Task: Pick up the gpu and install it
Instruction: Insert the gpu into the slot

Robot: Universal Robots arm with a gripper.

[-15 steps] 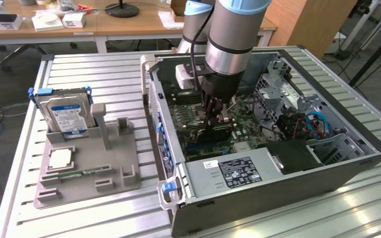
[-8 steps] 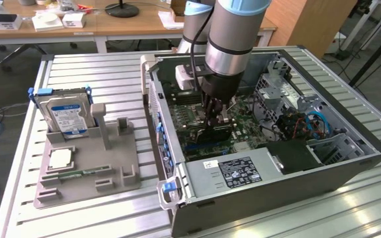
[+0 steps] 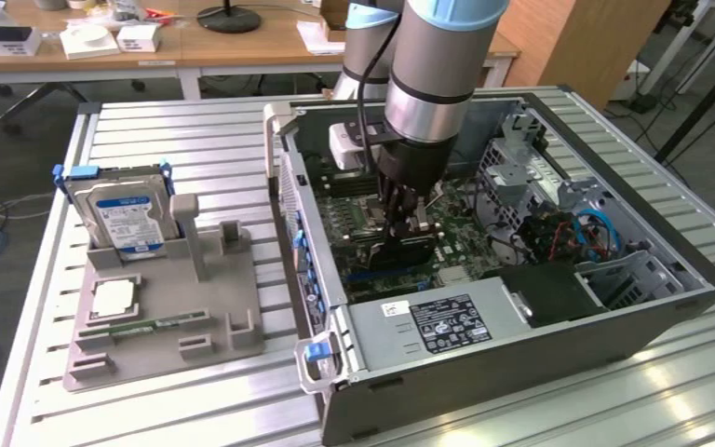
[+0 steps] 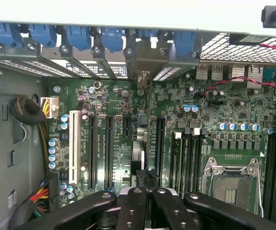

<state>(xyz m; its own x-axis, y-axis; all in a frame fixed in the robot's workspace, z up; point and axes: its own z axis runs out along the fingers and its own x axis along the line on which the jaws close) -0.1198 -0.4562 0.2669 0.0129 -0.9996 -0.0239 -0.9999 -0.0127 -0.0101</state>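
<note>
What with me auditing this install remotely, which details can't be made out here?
- Whether the gpu sits fully in its slot: exterior view, the claw and arm stand in front.
- Hard drive label text: exterior view, too small.
- Power supply label text: exterior view, too small.

green motherboard with black slots and one white slot; blue clips along the grey case; silver hard drive, blue label; black gripper.
</note>
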